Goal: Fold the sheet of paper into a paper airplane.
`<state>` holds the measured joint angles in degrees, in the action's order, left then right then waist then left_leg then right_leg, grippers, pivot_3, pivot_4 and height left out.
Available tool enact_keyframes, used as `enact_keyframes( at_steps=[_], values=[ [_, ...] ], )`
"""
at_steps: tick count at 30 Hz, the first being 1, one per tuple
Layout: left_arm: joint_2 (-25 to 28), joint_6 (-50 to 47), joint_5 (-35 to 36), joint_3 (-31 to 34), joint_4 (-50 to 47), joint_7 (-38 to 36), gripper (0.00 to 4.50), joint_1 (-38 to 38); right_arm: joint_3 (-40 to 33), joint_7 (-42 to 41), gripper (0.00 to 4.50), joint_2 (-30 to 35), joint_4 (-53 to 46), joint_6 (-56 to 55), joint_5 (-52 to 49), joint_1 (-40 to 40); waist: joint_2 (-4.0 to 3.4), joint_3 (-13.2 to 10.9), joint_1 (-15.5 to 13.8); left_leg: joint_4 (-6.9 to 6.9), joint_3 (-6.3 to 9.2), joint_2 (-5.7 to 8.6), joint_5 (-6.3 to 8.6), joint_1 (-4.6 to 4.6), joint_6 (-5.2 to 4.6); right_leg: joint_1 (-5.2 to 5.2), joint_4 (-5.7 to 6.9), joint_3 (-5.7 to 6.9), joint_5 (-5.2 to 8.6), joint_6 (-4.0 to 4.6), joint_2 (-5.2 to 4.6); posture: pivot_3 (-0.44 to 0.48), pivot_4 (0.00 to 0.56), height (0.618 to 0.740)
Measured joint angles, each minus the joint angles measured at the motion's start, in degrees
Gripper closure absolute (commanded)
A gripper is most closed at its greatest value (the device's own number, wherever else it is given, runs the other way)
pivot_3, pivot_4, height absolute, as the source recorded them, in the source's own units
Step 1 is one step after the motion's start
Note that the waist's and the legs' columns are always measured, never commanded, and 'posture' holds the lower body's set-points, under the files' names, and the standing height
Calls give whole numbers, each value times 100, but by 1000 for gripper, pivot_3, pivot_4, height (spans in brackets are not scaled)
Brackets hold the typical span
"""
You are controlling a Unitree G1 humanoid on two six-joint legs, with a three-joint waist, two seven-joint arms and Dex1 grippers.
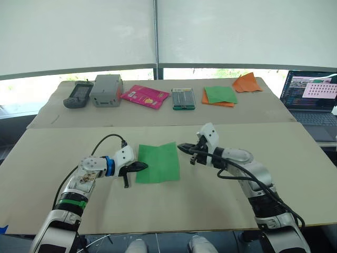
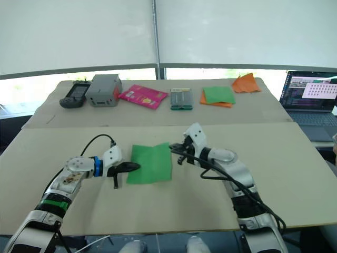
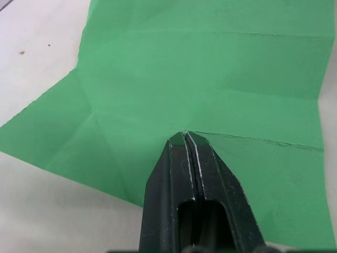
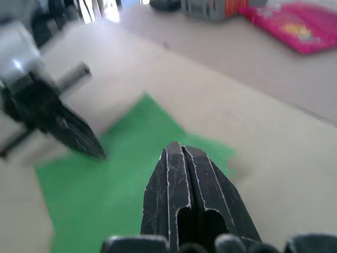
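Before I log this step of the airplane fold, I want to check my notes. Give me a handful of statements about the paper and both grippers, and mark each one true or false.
1. The sheet of paper lies flat and opened out on the table. True.
2. The left gripper is wide open. False: its fingers are shut, with the tips at the sheet's left edge.
3. The right gripper is shut, near the sheet's upper right corner. True.
4. The sheet is already a narrow folded wedge. False: it is a roughly square sheet showing only creases.
5. A laptop stands open at the right end of the far table. True.
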<state>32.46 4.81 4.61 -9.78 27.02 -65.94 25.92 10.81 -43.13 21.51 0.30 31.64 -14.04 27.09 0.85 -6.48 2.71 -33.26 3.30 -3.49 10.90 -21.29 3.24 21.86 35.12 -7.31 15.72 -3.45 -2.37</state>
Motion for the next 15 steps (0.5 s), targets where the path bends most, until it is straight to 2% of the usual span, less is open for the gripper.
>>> enact_keyframes(
  at_steps=[5,15],
  values=[
    [-8,0,0,-6,-4,7,4500,11,476,-54,4485,-167,567,-223,342,-153,-1,-1,-2,-3,0,2,0,-6,0,2,1,-2,-5,-9,0,0,150,740],
    [-10,-57,7,4,-56,35,4500,8,161,69,4485,-394,722,-392,290,-119,0,-1,-7,-2,0,2,0,-6,0,2,0,-1,-18,-31,0,0,150,740]
  ],
)
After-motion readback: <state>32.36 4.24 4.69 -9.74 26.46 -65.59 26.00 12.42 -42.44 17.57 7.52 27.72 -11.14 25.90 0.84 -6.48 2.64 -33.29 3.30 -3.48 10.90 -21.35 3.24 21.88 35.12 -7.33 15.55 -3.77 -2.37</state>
